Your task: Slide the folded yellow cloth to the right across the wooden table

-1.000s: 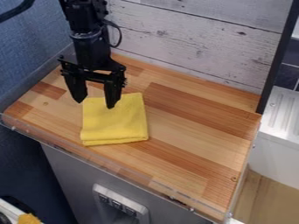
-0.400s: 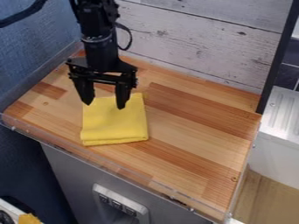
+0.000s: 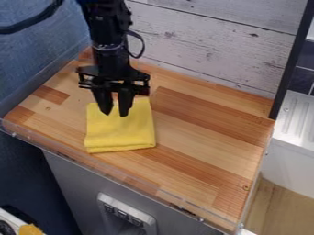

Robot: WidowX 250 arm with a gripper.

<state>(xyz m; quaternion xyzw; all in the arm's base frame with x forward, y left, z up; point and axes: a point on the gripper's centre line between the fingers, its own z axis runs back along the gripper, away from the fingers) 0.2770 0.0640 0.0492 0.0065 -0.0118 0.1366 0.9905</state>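
Note:
The black gripper [image 3: 115, 114] hangs down at the upper left of the counter, over the far part of a folded yellow cloth [image 3: 120, 133]. Its two fingers point downward, fairly near each other, with a narrow gap between the tips. The tips are at or just above the cloth; whether they touch it I cannot tell. The cloth lies flat in a rough square, its folded layers showing along the near edge, and the fingers hide part of its far side.
The wooden counter [image 3: 202, 133] has a clear low rim along its front. A whitewashed plank wall [image 3: 208, 41] rises behind, with a blue wall [image 3: 30, 50] at the left. Past a dark post at the right stands a white sink unit [image 3: 297, 124].
The gripper has moved a little to the right over the cloth, and its fingers have drawn closer together. The cloth lies where it was.

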